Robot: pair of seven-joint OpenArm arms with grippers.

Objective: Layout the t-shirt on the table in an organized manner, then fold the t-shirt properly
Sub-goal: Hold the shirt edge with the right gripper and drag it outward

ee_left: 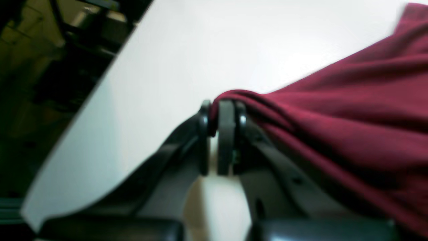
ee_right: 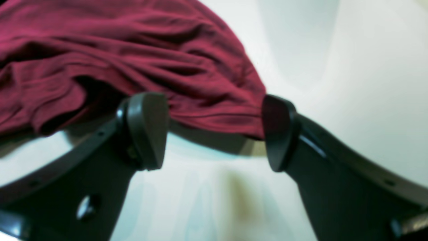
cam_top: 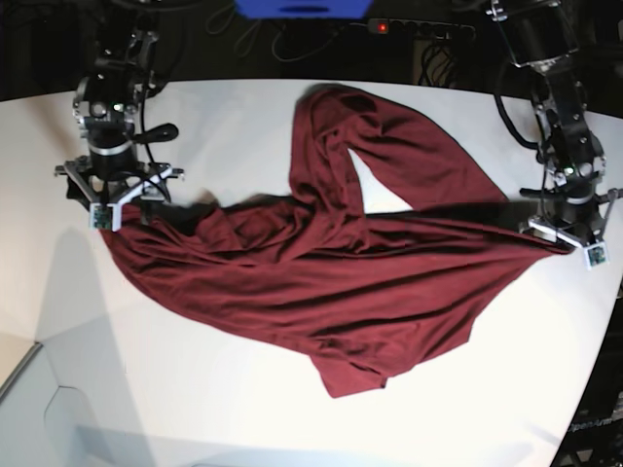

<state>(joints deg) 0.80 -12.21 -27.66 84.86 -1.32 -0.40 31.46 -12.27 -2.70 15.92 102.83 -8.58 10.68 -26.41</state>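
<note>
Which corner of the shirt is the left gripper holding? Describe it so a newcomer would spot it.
On the white table, follow the maroon t-shirt to its far right end in the base view. There the cloth narrows to a taut point pinched in the shut left gripper. The other end lies slack between the right gripper's open jaws.

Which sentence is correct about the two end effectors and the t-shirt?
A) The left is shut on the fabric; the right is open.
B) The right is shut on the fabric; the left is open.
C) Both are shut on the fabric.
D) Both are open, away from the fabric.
A: the left end effector pinches a fold of the t-shirt, while the right end effector has its jaws wide apart at the cloth's edge.
</note>
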